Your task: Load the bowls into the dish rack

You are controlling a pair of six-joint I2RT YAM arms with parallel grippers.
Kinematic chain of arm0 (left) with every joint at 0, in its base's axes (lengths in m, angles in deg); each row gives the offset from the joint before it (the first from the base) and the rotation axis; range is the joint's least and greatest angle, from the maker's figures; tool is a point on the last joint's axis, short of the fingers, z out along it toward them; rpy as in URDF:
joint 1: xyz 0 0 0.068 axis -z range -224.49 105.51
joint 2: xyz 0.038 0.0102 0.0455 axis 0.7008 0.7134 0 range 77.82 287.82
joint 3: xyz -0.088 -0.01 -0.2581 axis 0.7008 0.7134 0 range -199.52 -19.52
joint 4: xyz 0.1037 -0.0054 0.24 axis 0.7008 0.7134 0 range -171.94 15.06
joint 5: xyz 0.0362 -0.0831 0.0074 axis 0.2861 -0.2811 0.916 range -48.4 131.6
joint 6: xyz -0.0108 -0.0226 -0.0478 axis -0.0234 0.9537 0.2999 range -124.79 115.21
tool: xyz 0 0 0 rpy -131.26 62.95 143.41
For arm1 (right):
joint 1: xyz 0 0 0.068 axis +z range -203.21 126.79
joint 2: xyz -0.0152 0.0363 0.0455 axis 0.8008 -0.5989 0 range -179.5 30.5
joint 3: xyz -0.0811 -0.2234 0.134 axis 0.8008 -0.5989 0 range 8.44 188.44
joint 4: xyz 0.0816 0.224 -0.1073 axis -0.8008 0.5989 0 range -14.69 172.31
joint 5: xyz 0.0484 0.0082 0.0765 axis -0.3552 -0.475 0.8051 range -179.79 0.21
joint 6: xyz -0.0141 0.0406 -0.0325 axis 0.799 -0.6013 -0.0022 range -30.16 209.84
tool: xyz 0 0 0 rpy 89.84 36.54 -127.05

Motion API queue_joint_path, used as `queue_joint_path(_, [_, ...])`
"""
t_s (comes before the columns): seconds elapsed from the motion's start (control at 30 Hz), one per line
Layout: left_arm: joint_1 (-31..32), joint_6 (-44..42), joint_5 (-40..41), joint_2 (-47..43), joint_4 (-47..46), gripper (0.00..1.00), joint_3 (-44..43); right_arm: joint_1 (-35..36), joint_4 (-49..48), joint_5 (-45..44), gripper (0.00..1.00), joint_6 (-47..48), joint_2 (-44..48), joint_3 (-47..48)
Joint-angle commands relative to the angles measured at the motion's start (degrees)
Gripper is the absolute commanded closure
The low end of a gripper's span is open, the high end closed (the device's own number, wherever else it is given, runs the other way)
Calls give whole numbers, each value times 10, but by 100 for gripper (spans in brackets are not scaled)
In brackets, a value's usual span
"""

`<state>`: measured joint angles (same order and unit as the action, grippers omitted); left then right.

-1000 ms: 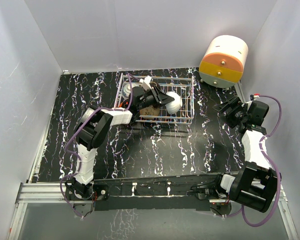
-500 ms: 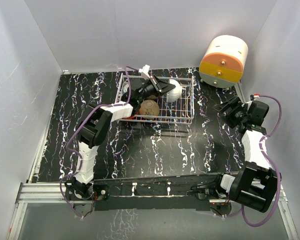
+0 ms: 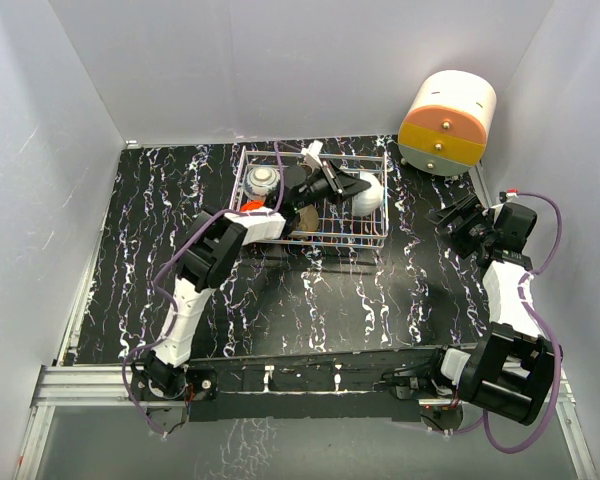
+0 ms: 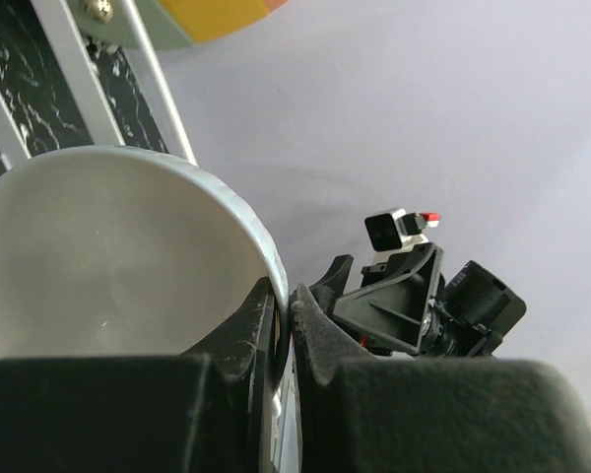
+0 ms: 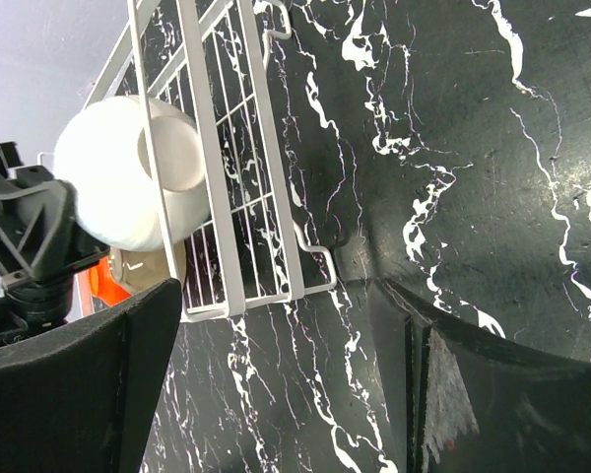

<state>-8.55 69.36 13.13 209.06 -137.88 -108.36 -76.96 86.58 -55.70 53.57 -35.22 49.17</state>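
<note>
Pinching the white bowl [image 3: 366, 193] by its rim, the left gripper [image 3: 342, 186] has jaws nearly closed. The bowl lies at the jaws' 3 o'clock, tipped, mouth toward them, at the rack's [image 3: 330, 240] 3 o'clock end; whether it touches the floor I cannot tell. The right gripper [image 3: 458, 228] gapes empty, well apart.

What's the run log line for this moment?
left gripper: shut on white bowl | bowl at rack right end | right gripper: open, empty
</note>
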Motion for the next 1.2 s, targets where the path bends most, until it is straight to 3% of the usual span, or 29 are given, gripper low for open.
queue_joint_path(0.0, [9, 19, 8, 1, -62, 100, -17, -3, -36, 4, 21, 4, 6, 1])
queue_joint_path(0.23, [11, 44, 23, 21, -114, 100, 23, -3, -36, 6, 21, 7, 2, 3])
queue_joint_path(0.7, [-5, 41, 44, -25, -149, 100, 164, -3, -36, 5, 21, 9, 2, 0])
queue_joint_path(1.17, [-25, -48, 59, -99, 37, 79, 185, -3, -36, 4, 21, 8, 9, -5])
